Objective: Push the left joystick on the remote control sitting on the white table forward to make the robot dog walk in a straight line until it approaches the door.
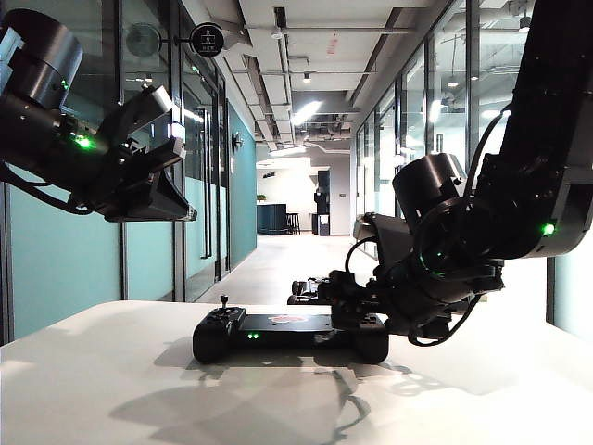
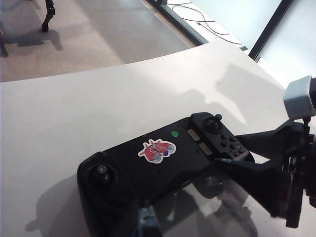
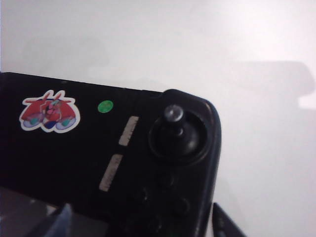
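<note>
The black remote control (image 1: 278, 332) lies on the white table (image 1: 111, 389). Its left joystick (image 1: 223, 302) stands untouched at the end away from my right arm and shows as a grey knob (image 2: 101, 170) in the left wrist view. My right gripper (image 3: 143, 228) is open, with one finger (image 3: 224, 224) on each side of the controller's right end, close below the right-hand stick (image 3: 174, 114). My left gripper (image 1: 190, 213) hangs shut, high above the table's left side. A thin black leg (image 2: 48, 15) on the floor past the table looks like the robot dog's.
A corridor (image 1: 278, 250) with glass doors (image 1: 199, 185) along its left side runs away beyond the table's far edge. A red sticker (image 2: 157, 150) and a green dot (image 2: 174, 133) mark the controller's middle bar. Cables (image 2: 207, 19) lie on the floor.
</note>
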### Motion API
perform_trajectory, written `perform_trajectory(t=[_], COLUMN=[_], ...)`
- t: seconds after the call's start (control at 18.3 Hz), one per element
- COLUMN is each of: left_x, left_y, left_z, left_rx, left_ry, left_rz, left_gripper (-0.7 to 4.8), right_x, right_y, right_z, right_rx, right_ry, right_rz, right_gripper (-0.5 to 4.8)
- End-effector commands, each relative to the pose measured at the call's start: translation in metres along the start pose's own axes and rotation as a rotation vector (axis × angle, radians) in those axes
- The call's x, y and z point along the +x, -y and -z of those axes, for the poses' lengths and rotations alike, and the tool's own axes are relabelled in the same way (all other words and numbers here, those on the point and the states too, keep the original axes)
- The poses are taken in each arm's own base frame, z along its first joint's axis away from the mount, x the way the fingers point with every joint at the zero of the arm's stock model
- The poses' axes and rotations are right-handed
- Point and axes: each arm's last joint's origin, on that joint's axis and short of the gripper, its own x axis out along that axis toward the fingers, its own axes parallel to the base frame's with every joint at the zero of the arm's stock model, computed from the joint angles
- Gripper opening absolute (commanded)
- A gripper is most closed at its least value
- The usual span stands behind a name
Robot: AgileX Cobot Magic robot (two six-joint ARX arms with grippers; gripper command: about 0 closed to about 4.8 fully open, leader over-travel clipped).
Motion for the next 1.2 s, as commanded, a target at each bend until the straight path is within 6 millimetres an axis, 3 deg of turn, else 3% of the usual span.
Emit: perform_trajectory(t=[0.05, 0.27, 0.44, 1.2], left_x=[-0.0001, -0.0001, -0.0001, -0.0001], left_y=[0.0005, 0.0005, 0.0005, 0.0004], left_z=[-0.0023, -0.0023, -0.0023, -0.0019], left_rx=[0.008, 0.009, 0.009, 0.008], left_ry=[0.012, 0.012, 0.012, 0.008], left_rz=[0.007, 0.007, 0.007, 0.007], left_gripper=[-0.05, -0.05, -0.06, -0.05], right_x=[0.0005, 0.0005, 0.0005, -0.0003], right_y=[-0.0011, -0.0009, -0.001, 0.0011], right_z=[-0.0008, -0.0009, -0.0009, -0.0045], right_rx=[0.0, 0.0, 0.0, 0.062], right_ry=[0.003, 0.005, 0.006, 0.085], right_rz=[-0.005, -0.001, -0.002, 0.174], right_gripper=[2.95, 2.9, 2.27, 1.97])
